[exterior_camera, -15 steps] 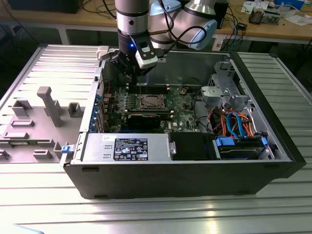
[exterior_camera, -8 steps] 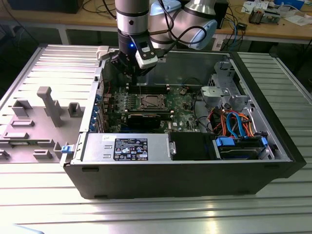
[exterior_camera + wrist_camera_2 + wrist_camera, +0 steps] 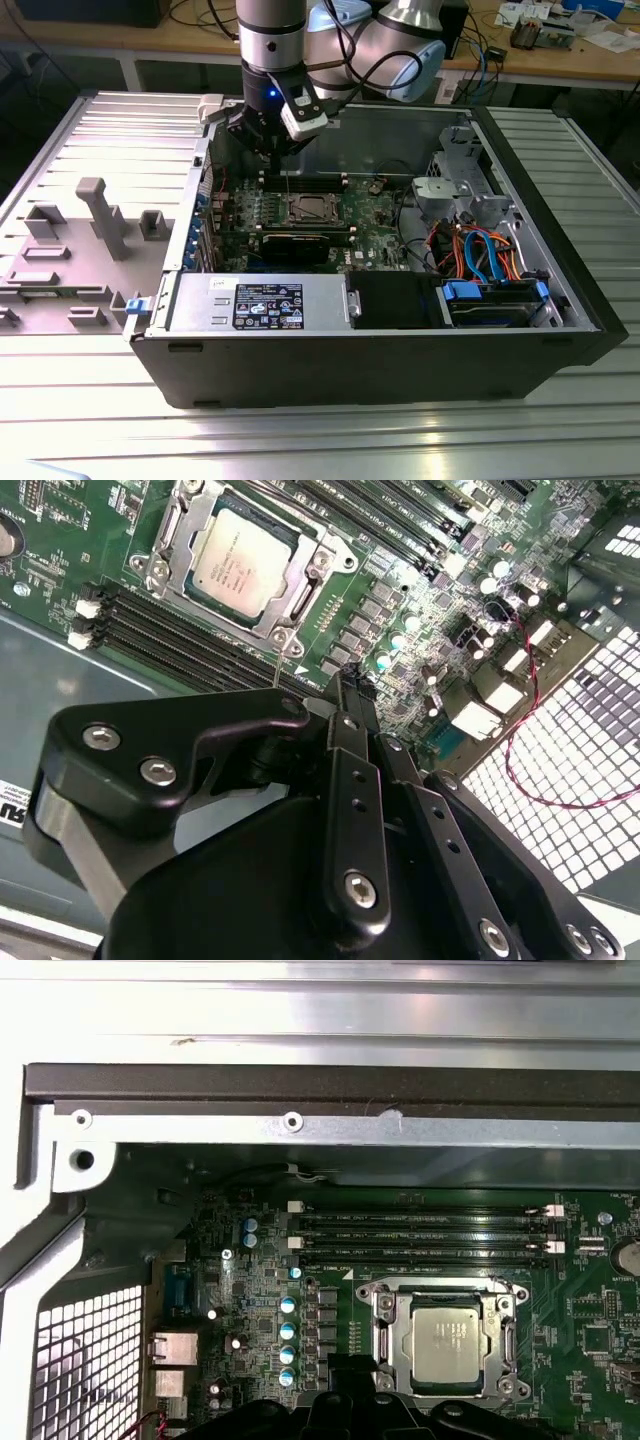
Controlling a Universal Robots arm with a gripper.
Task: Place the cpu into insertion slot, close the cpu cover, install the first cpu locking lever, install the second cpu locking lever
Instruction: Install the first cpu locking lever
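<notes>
Hanging closed, the black gripper (image 3: 345,685) overlooks the square, dull-silver cpu (image 3: 240,565) in the second wrist view; the exterior view adds a ribbed metal table (image 3: 500,440).

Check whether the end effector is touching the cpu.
Apart. The second wrist view shows memory slots lying between the end effector and the cpu.

A robotics lab or workshop: an open computer case (image 3: 380,370) on a ribbed metal bench (image 3: 300,440), a robot arm (image 3: 272,40) above it, and cable-strewn wooden benches (image 3: 540,62) behind.
</notes>
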